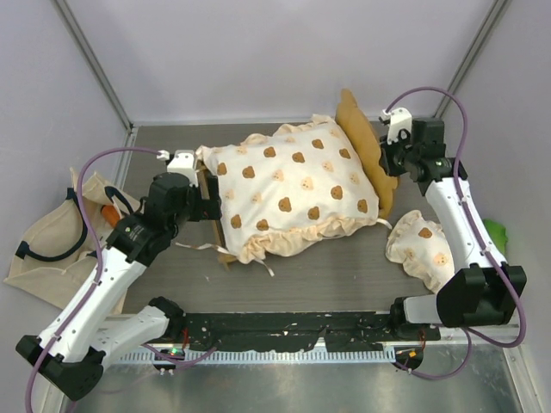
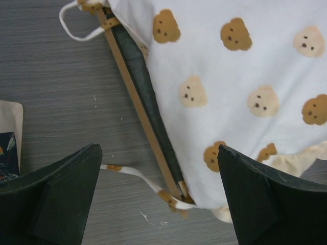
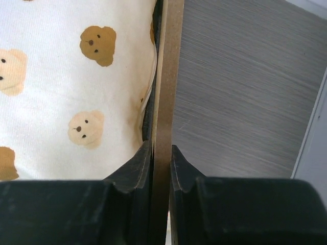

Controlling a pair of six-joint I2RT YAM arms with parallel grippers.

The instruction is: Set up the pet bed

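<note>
With the right gripper (image 3: 161,149) pinching the headboard (image 3: 167,76) by its thin edge at the right end of the pet bed (image 1: 293,194) on the table (image 1: 344,275), and the left gripper (image 2: 158,150) spread empty over its left end, a one-sided pull could slew the frame (image 2: 134,97) or shed the cushion (image 2: 240,102).

Pale walls (image 1: 284,52) enclose a grey wood-grain table (image 1: 327,275).

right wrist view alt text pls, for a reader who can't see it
The right gripper is shut on the thin edge of the pet bed's light-wood headboard. The cream bear-print cushion lies left of the board, grey table to its right.
</note>
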